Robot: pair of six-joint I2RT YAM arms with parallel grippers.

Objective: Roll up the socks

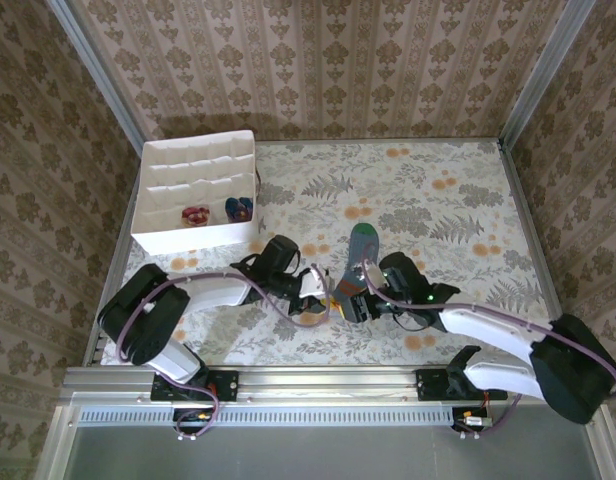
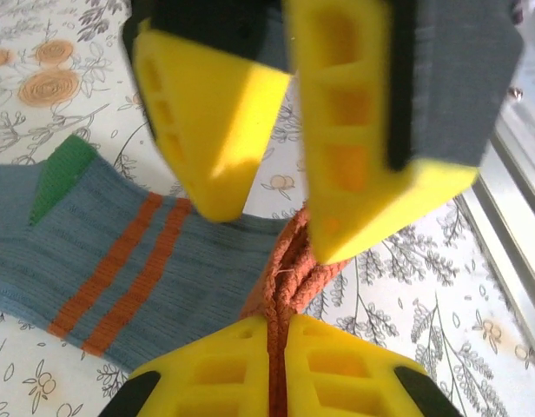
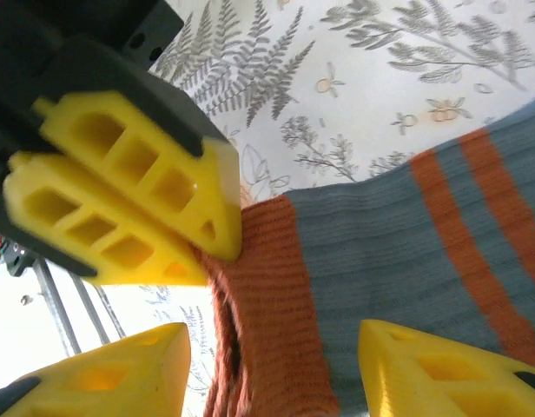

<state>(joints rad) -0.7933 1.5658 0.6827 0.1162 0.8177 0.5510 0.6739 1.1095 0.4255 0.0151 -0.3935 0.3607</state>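
Top view: grey-blue sock [image 1: 360,248] lies flat at centre frame on the floral bench [image 1: 448,200], green toe toward upper frame. Left tool [image 1: 314,290] and right tool [image 1: 350,302] meet at its lower end. White box [image 1: 188,238] sits upper left, with two rolled socks [image 1: 195,215] in its front compartments.

Left wrist view: left tool [image 2: 269,326] at bottom edge, fingers pressed together on the orange cuff [image 2: 289,278], which bunches upright between them. Right tool [image 2: 280,228] hangs above, fingers apart.

Right wrist view: right tool [image 3: 276,347] spread wide, one finger either side of the cuff [image 3: 267,278]. Left tool [image 3: 211,256] pinches the cuff's edge at centre left.
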